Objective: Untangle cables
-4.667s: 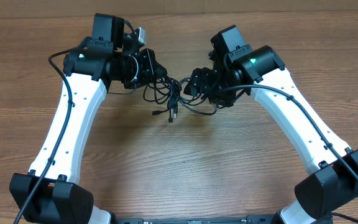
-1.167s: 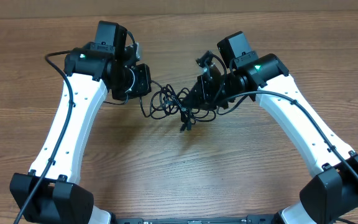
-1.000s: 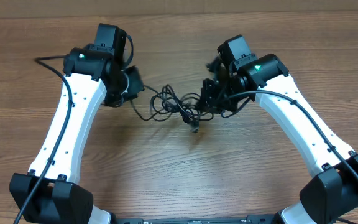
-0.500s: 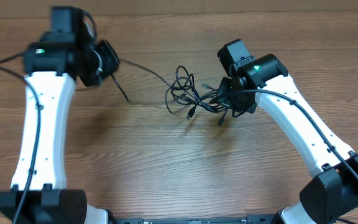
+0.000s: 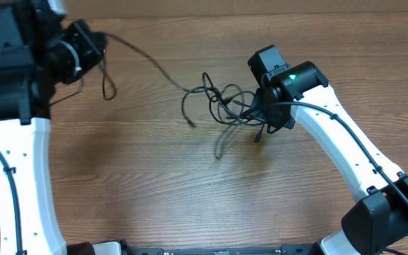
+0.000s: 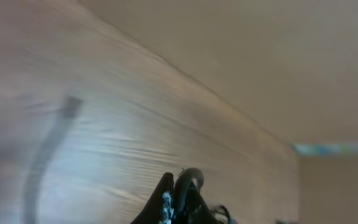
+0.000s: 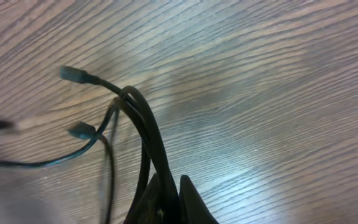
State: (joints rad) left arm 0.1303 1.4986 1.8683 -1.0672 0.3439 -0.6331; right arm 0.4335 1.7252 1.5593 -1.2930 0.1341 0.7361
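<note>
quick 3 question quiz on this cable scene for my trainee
1. True or false: the right pincer and the left pincer are each shut on cables.
2. Most of the cables lie nearest: A) the right pincer B) the left pincer C) the table's near edge.
3. What links the left pincer to the rest of the cables?
Key: 1 true; 2 A; 3 a single cable strand.

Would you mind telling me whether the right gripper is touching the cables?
Touching. The right wrist view shows the cables pinched in the shut right gripper.
</note>
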